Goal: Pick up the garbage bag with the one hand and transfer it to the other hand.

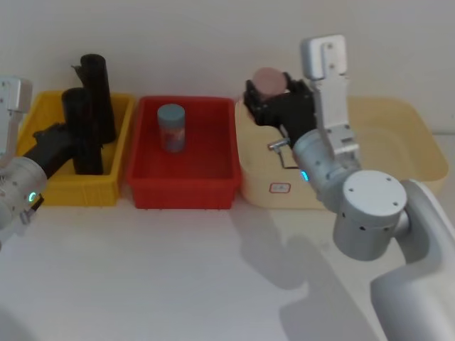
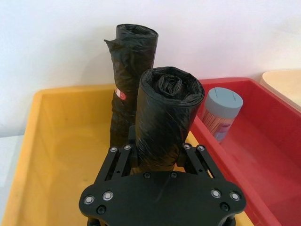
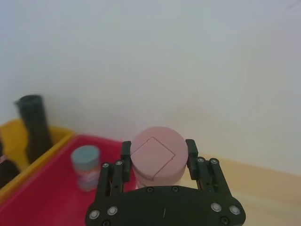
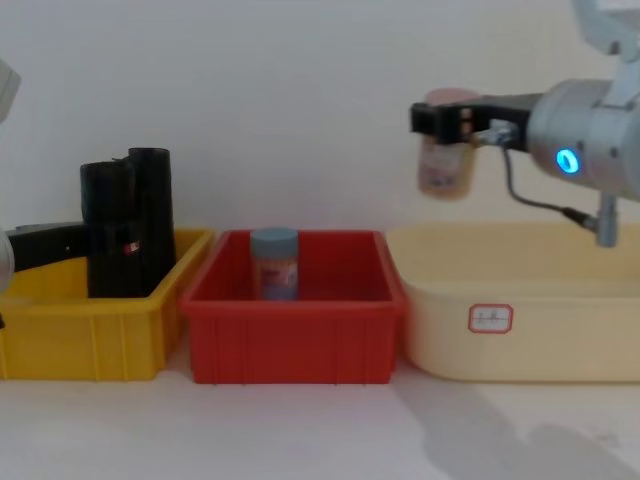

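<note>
- The left end effector point(image 2: 159, 147), on the green-ringed arm, lay nearest the left wrist camera. Its fingers point(image 2: 123, 157) were pressed against opposite sides of the garbage bag point(image 2: 164, 113), pinching it low on its body.
- The garbage bag stood upright inside the yellow bin point(image 2: 56, 141). Its long axis was vertical and its rolled, puckered end pointed up.
- A slimmer, taller black roll point(image 2: 131, 61) stood upright just behind the garbage bag in the same bin. A small red-and-white label point(image 2: 119, 94) showed on the side of this taller roll, and its print could not be read.
- The red bin point(image 4: 290, 345) sat just beside the yellow bin, with a blue-lidded jar point(image 1: 171, 128) upright inside it.
- The right end effector point(image 3: 158, 146), on the blue-ringed arm, was raised above the left end of the beige tub point(image 4: 560, 330). Its fingers were clamped on a pink-lidded jar point(image 3: 155, 157), which was held upright and clear of the containers.
- The beige tub carried a red-bordered white tag point(image 4: 490, 318) on its front wall, and the writing on it was not legible.
- The three containers stood in a row on the white tabletop point(image 1: 178, 270).
</note>
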Motion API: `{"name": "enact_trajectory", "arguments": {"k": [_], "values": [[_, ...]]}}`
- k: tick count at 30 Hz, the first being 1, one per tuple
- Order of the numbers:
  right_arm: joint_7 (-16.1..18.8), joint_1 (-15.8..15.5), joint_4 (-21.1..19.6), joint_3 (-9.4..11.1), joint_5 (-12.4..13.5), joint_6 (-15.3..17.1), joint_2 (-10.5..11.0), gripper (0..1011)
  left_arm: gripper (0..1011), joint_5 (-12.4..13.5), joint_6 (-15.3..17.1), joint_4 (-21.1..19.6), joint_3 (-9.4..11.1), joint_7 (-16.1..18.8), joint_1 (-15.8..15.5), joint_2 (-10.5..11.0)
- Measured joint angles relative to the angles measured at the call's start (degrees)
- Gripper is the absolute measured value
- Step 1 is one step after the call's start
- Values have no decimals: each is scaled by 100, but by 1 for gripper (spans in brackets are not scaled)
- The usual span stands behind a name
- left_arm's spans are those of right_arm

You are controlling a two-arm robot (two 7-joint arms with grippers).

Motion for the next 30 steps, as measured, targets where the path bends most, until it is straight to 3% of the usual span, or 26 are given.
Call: {"name": "enact_trajectory", "arguments": {"k": [8, 14, 20, 30], "values": [[-437, -308, -390, 362, -98, -138, -6, 652, 405, 0, 0, 0, 0, 0, 0, 0], [-686, -345, -407, 591, -141, -137, -44, 653, 405, 0, 0, 0, 0, 0, 0, 0], [-826, -162, -150, 776, -160, -50, -99, 652, 405, 0, 0, 0, 0, 0, 0, 0], [-684, 319, 465, 748, -208, 230, -155, 652, 405, 0, -1, 0, 0, 0, 0, 0]]}}
